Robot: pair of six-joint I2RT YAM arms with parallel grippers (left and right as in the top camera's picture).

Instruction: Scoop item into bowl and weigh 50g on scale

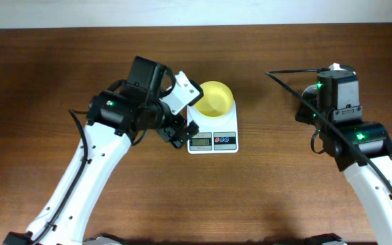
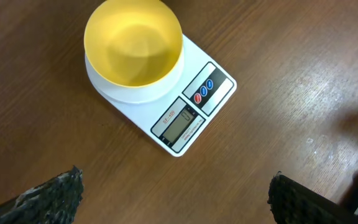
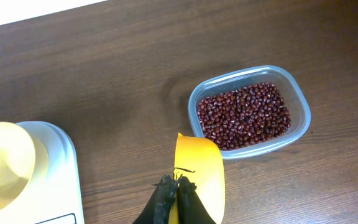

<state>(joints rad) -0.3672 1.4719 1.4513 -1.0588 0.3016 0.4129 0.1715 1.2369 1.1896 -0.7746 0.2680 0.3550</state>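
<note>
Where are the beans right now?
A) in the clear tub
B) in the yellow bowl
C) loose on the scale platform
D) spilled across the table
A: the beans lie heaped in the clear tub, while the bowl on the scale is empty.

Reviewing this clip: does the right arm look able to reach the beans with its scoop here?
Probably yes. The right tool grips the scoop at the edge of the tub, which has no lid, and nothing lies between scoop and beans.
</note>
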